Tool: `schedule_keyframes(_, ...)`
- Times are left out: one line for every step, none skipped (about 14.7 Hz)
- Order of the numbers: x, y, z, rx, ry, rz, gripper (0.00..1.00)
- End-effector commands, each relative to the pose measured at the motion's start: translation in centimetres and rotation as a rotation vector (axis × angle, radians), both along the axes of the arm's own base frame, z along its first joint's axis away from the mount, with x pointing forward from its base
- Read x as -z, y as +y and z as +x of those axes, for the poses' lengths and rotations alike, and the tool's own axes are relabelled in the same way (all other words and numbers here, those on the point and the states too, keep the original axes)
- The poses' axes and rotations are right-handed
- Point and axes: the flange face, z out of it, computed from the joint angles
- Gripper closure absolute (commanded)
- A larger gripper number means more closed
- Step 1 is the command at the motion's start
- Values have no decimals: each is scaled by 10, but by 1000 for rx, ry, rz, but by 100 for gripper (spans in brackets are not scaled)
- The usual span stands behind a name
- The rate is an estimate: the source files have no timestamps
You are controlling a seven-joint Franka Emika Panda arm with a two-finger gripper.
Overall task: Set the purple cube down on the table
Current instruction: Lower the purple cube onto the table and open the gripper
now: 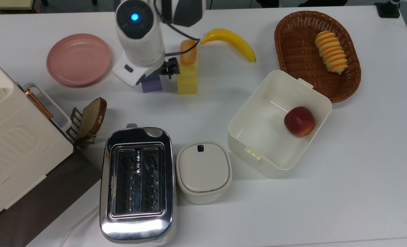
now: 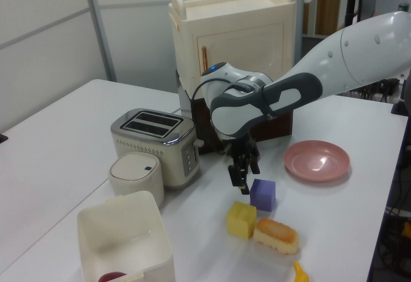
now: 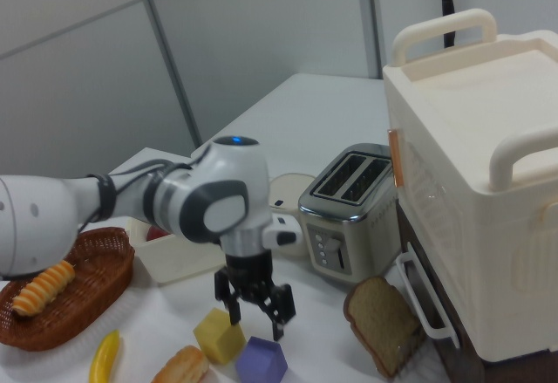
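The purple cube (image 1: 152,84) (image 2: 262,194) (image 3: 261,362) rests on the white table (image 1: 361,154) (image 2: 64,141), just to the top view's left of the yellow cube (image 1: 187,81) (image 2: 241,220) (image 3: 218,335). My gripper (image 2: 241,178) (image 3: 257,313) hangs open a little above the purple cube, holding nothing. In the right view its two black fingers (image 3: 281,318) stand spread apart over the cube without touching it. From the top, the white wrist covers most of the gripper, and one finger (image 1: 171,67) sticks out beside the yellow cube.
A pink plate (image 1: 78,58) (image 2: 318,160) lies toward the top view's left. A bread roll (image 1: 188,51) and banana (image 1: 229,41) sit behind the yellow cube. Toaster (image 1: 137,183), lidded pot (image 1: 203,171), open box with an apple (image 1: 299,120), basket (image 1: 316,55) and toast rack (image 1: 88,120) stand around.
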Motion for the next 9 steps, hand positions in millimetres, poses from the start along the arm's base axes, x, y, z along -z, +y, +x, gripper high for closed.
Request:
schedule_keyframes(-60,30,-15,76,-53,-61,0)
schedule_keyframes(-76,39,-17,73,-61,-61,0)
schedule_keyframes(-91,48,-20,68,-61,-62,0)
schedule_keyframes(-107,54,-22,76,-63,-62,0)
schedule_keyframes(-125,59,-24,93,-68,-61,0)
schedule_keyframes(-144,61,-27,103,-74,-56,0)
schedule_keyframes(-163,62,-31,110,-86,-51,0)
schedule_keyframes(-183,61,-36,115,-101,-43,0)
schedule_keyframes(-196,59,-38,120,-115,-35,0)
